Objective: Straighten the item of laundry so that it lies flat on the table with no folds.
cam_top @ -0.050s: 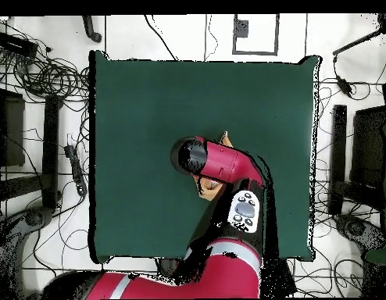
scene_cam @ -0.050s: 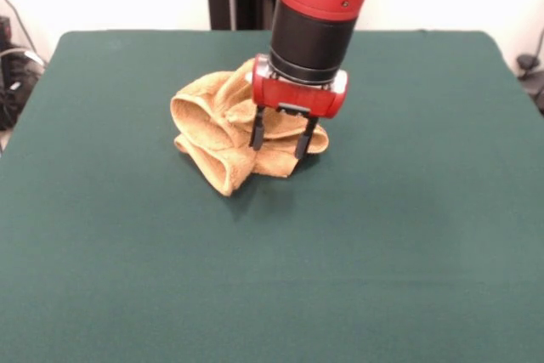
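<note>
Gripper point(scene_cam @ -0.050s: 281, 144) low over the crumpled golden-orange terry-cloth towel point(scene_cam @ -0.050s: 217, 129), two black fingers point(scene_cam @ -0.050s: 256, 131) spread apart and straddling a fold at the heap's near right side, nothing pinched yet as far as I can see. Towel sits bunched in thick loops on the dark green felt-covered counter point(scene_cam @ -0.050s: 382, 235), a little toward its far side. From overhead the red arm hides most of the cloth. Looks placed to close on an edge and draw it outward.

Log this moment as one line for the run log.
towel: bunched, folded | gripper: open, fingers down at towel's edge | table: towel not flat
</note>
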